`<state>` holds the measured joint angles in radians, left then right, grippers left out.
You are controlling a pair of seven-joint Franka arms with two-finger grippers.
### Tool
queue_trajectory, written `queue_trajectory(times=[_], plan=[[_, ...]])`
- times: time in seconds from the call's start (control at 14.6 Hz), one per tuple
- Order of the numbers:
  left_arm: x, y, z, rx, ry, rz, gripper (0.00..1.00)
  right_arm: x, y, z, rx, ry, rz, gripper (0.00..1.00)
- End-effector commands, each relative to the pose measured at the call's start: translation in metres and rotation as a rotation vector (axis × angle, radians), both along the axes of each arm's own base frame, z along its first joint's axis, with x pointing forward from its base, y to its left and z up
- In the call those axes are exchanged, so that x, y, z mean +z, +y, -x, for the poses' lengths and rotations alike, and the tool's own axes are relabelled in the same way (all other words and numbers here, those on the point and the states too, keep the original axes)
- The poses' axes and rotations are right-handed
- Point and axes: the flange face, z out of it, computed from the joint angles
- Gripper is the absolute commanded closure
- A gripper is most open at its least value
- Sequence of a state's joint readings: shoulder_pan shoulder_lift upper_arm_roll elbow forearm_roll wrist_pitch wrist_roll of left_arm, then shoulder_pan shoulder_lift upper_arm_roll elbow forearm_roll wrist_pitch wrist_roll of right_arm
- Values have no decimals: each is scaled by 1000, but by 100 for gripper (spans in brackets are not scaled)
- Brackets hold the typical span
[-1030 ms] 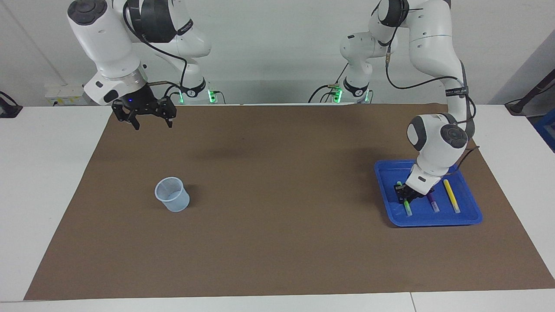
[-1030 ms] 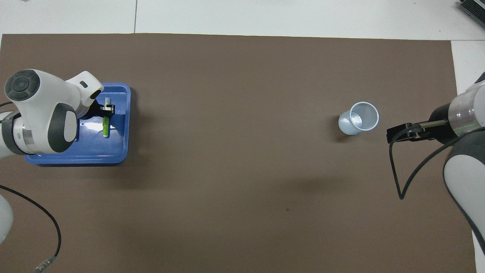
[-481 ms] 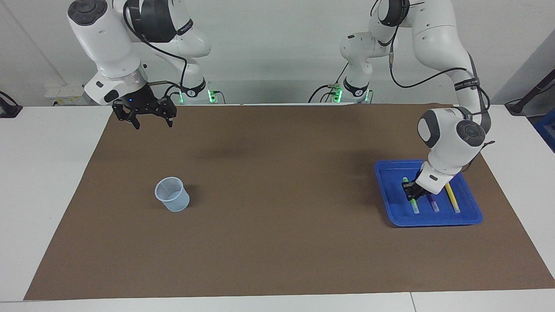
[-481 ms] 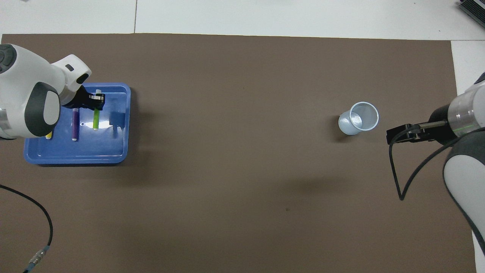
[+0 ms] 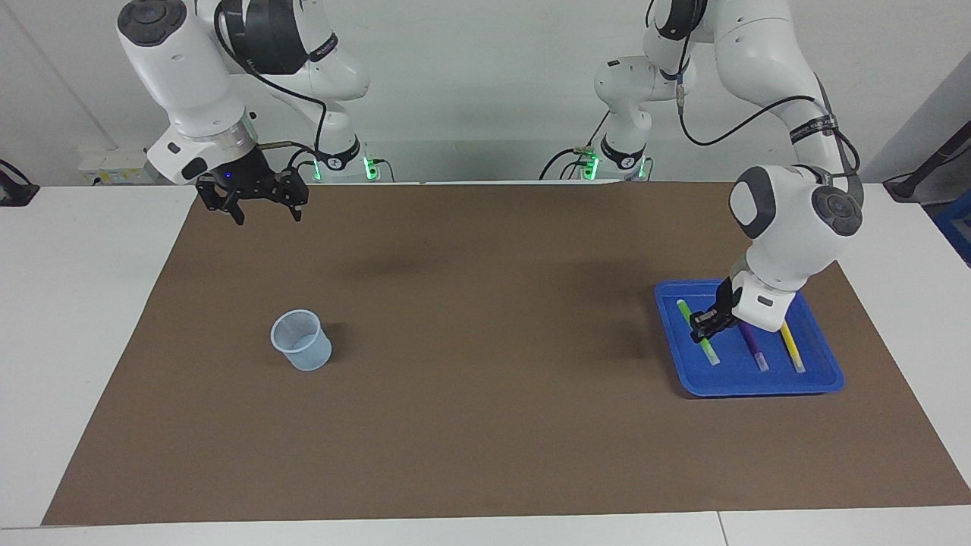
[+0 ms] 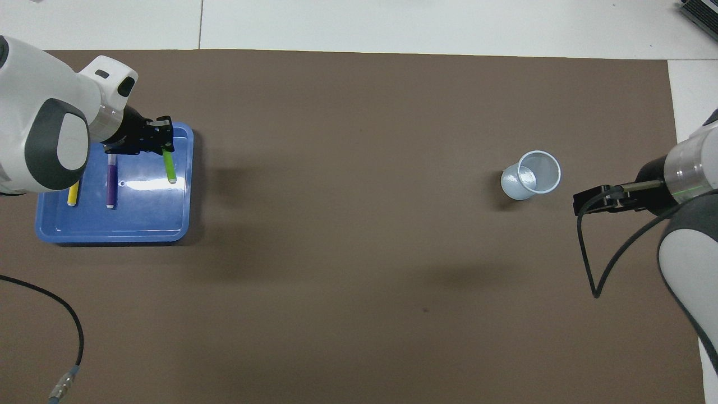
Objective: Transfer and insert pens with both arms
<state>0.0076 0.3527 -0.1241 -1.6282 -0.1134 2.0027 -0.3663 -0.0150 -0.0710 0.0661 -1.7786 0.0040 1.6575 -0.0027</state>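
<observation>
Your left claw (image 5: 702, 324) is clamped on the green pen (image 5: 699, 332) and holds it tilted, raised over the blue tray (image 5: 758, 383) at the left arm's end of the table (image 5: 485, 425). In the tray the purple pen (image 5: 755, 349) and the yellow pen (image 5: 790, 346) lie flat side by side, the yellow one toward the tray's outer edge. Your right claw (image 5: 262, 212) waits with its fingers wide apart and empty, up over the brown mat's edge by its own base. The cup (image 5: 301, 340) stands upright toward the right arm's end.
</observation>
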Motion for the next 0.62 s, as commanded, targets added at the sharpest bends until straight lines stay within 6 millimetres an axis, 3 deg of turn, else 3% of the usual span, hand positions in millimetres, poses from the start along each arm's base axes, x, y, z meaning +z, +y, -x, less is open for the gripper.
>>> queue_trajectory(times=[0.0, 0.21, 0.55], plan=[[19, -42, 13, 157, 37, 33, 94, 0, -1, 9, 17, -3, 7, 0], [26, -91, 26, 315, 67, 46, 94, -15, 3, 19, 0, -6, -56, 0], [56, -162, 53, 648, 174, 179, 94, -27, 5, 22, -91, 0, -259, 0]])
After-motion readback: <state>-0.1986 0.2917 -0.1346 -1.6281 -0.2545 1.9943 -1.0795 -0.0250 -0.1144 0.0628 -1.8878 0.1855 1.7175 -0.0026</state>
